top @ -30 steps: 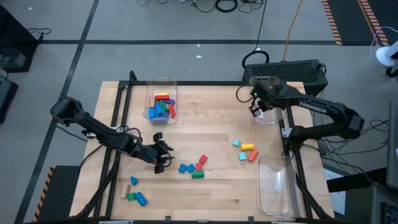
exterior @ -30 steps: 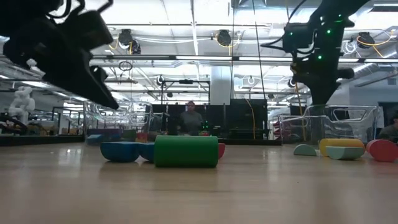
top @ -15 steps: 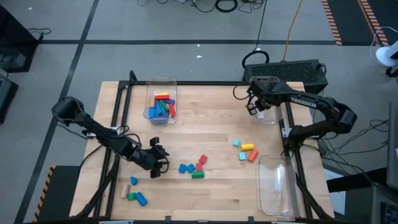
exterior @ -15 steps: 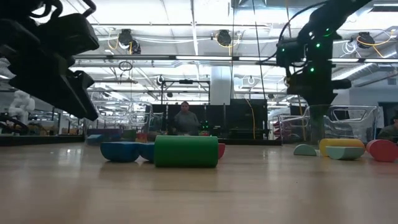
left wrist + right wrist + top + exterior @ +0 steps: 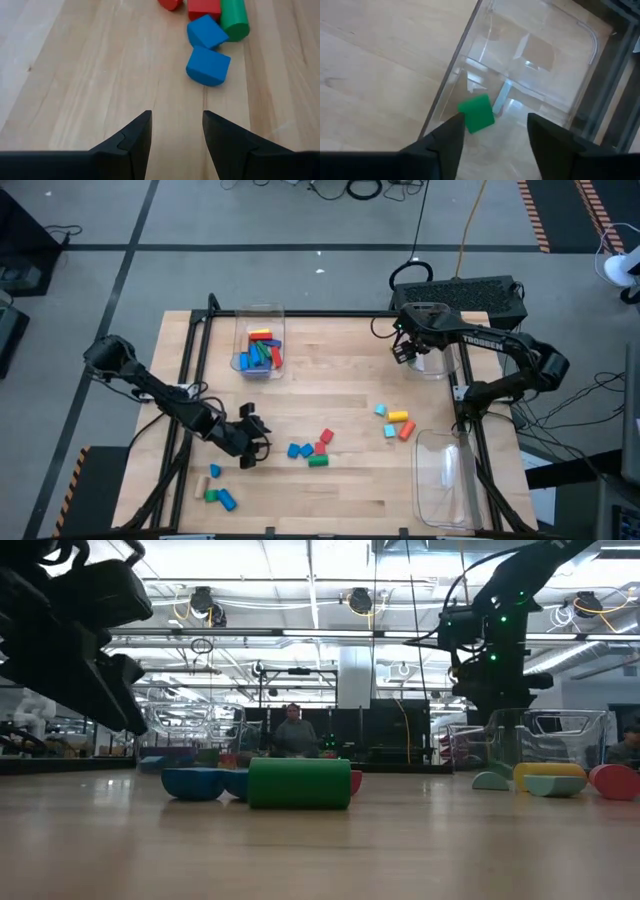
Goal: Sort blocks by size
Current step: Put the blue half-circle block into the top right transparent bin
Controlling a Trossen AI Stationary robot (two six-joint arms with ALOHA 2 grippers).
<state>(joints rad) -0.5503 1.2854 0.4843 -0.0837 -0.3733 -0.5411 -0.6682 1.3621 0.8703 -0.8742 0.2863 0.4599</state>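
Observation:
Blocks lie loose on the wooden table (image 5: 340, 390): a blue, red and green cluster (image 5: 310, 450) in the middle, a light blue, yellow and orange cluster (image 5: 395, 423) to the right, and a few more (image 5: 217, 492) near the left corner. My left gripper (image 5: 255, 448) stands open, low over bare wood; two blue blocks (image 5: 207, 65) lie just beyond its fingertips. My right gripper (image 5: 405, 352) is open, pointing down over the clear bin (image 5: 435, 345) at the far right. A green block (image 5: 476, 114) shows inside that bin (image 5: 540, 55), just beyond the fingertips.
A second clear bin (image 5: 259, 345) at the far middle-left holds several blue, green, red and yellow blocks. A third clear bin (image 5: 445, 475) stands at the near right corner. A black box (image 5: 470, 292) sits beyond the far edge. A person (image 5: 293, 735) shows in the room behind.
My right gripper has come down over the far right bin and shifted a little toward the table's left. My left gripper has drawn back a little toward the near left, away from the middle cluster of blocks.

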